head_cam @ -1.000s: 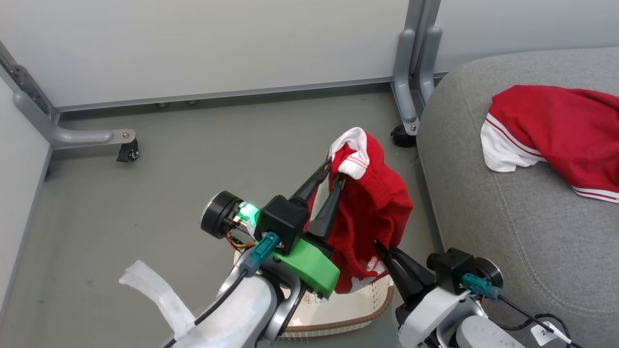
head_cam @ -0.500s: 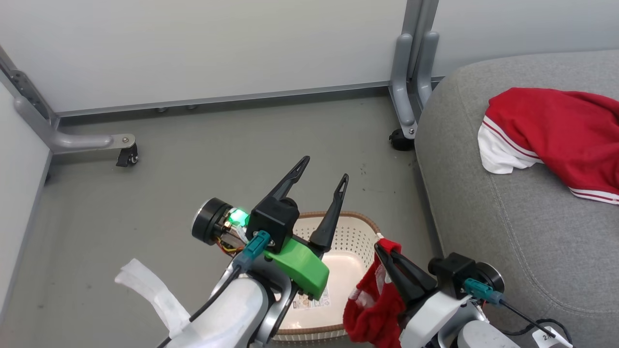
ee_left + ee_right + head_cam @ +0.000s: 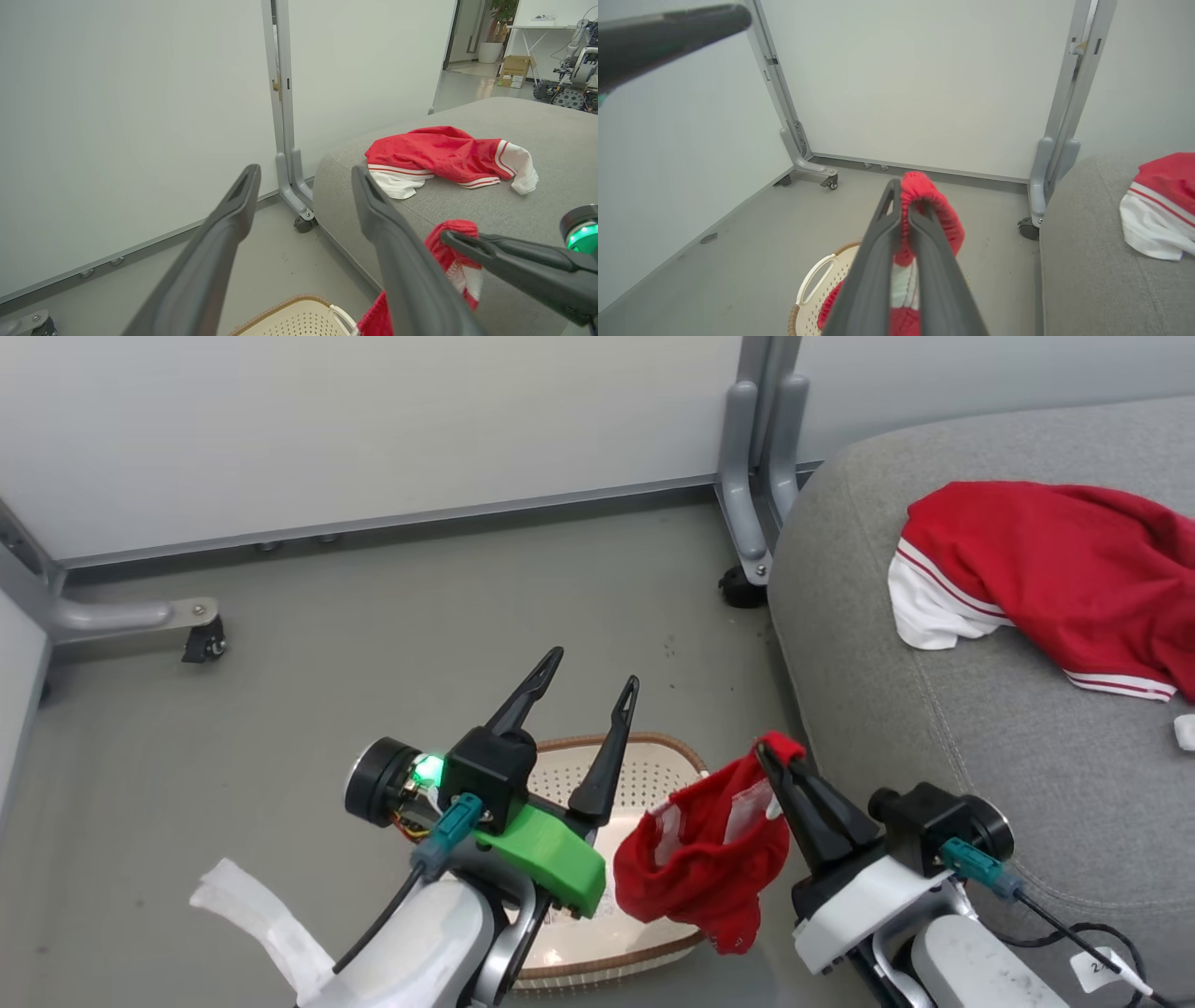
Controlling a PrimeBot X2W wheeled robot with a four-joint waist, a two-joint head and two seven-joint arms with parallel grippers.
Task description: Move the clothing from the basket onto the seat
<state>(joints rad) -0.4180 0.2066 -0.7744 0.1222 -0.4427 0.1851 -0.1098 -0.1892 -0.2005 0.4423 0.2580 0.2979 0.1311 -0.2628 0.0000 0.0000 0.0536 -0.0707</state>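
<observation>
Over the cream perforated plastic basket's [image 3: 658, 767] edge, the right gripper [image 3: 773, 763] pinches a soft red-and-white fabric garment [image 3: 700, 868]; the left gripper [image 3: 594, 669] gapes empty.

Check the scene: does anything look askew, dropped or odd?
Nothing spilled or damaged. One oddity: the right gripper pinches the hanging garment by a small fold at its fingertips, so it dangles over the right edge of the basket, short of the seat. The left gripper is open. The other garment lies crumpled on the seat.
</observation>
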